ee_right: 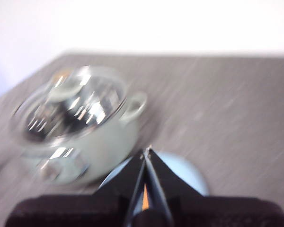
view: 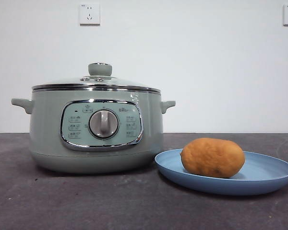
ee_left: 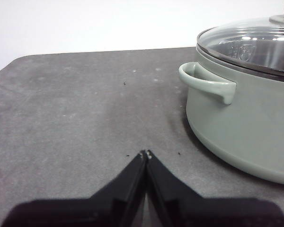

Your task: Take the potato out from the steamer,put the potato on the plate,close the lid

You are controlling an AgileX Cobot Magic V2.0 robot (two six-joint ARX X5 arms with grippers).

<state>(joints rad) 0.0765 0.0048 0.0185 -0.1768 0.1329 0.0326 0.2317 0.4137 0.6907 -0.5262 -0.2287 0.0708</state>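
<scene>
The sage-green steamer (view: 96,132) is seen upright with its glass lid (view: 96,84) seated flat on top – closed. Just beside it, the light-blue plate (view: 264,179) is laid out, and the orange-brown potato (view: 212,157) is rested on it lengthwise.

Matte black tapered hand (ee_left: 146,154) jaws
</scene>
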